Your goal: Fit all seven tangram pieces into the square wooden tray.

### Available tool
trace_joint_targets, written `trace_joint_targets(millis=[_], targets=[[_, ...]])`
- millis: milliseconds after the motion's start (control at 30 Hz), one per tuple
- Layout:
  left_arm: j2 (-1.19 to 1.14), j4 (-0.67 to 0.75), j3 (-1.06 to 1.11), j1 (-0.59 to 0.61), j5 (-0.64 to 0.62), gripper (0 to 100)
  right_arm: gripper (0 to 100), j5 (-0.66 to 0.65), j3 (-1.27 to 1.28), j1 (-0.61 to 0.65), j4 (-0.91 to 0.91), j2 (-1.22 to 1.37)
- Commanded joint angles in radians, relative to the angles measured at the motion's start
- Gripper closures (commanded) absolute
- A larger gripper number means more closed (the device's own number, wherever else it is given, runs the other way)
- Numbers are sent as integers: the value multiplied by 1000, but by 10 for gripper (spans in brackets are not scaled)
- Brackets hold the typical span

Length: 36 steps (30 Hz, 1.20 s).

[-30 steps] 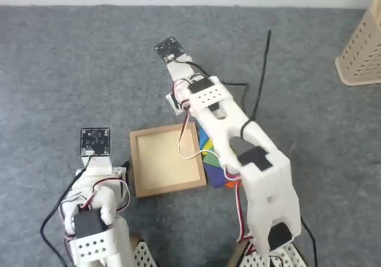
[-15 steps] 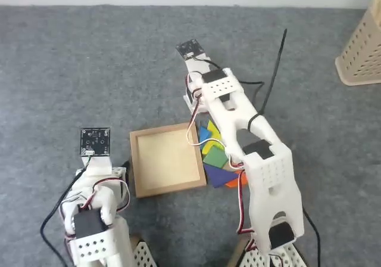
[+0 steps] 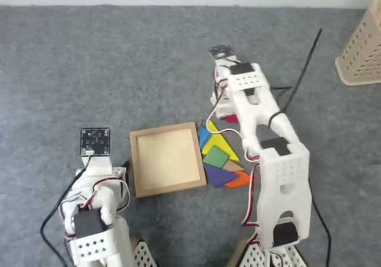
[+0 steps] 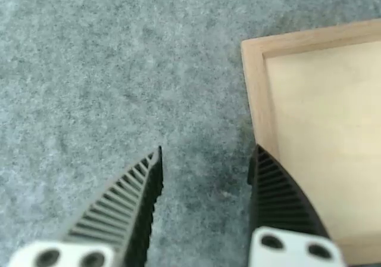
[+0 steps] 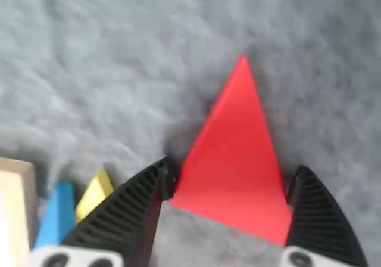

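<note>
Left tool (image 4: 205, 157) open at tray's (image 3: 133, 163) left rim, one finger over rim, other over grey table (image 3: 89, 70). Blue, yellow, green, purple, orange tangram pieces (image 3: 215, 157) clustered just beside tray's right side. Red triangle (image 5: 235, 154) flat on table past tray's far right corner. Right tool (image 5: 232, 168) open, fingers straddling it.

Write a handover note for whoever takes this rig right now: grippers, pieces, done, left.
Left gripper: open, over the carpet beside the tray.
Right gripper: open, jaws either side of the red triangle, flat on the carpet.
Other pieces: clustered beside the tray, on the right arm's side.
Done: nothing in the tray.
Left: every piece to fit.
</note>
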State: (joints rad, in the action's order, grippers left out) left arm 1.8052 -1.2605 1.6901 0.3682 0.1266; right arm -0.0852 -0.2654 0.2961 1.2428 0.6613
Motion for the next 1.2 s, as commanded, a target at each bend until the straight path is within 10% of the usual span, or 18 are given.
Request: trace_joint_targets(millis=[0,300,800,1167], targets=[[15,-3,-4,5,-9,775,706,-12,169,-48,-30,-163],[15,-3,-4,5,-9,775,705,-43,555,-45,-243,-515],[15,-3,-4,5,-9,775,702,-374,601,-10,-226,-484],[15,-3,-4,5,-9,775,707,-347,437,-39,-170,-291]])
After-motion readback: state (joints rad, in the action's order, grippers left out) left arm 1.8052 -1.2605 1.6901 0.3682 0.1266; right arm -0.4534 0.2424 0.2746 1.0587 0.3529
